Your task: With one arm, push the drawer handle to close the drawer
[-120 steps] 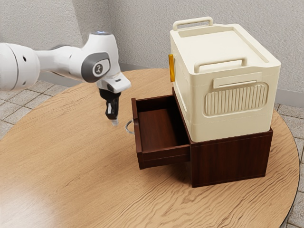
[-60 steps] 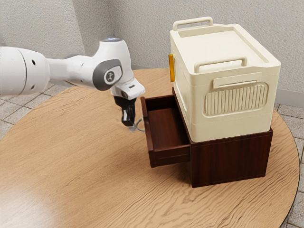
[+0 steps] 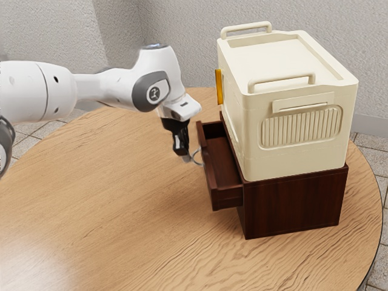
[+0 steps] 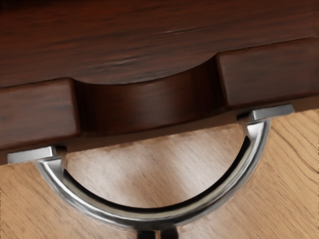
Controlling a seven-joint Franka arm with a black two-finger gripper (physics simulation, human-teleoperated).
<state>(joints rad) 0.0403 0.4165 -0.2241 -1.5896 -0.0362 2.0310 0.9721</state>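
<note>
My gripper (image 3: 185,159) is at the outer side of the silver curved handle (image 3: 197,157) in the exterior view, fingers together. The dark brown drawer (image 3: 209,176) stands partly out of its cabinet (image 3: 294,203). In the wrist view the handle (image 4: 149,218) arcs out from the notched drawer front (image 4: 40,112). Two dark fingertips of my gripper (image 4: 157,234) sit side by side against the arc's outer edge, with the handle not between them.
A large cream box (image 3: 297,133) with two top handles rests on the cabinet, and a yellow piece (image 3: 219,87) is on its side. All stand on a round wooden table (image 3: 121,224), with walls behind.
My arm has moved toward the exterior view's right, up to the handle and on with it. The drawer has slid in the same direction, farther into the cabinet.
</note>
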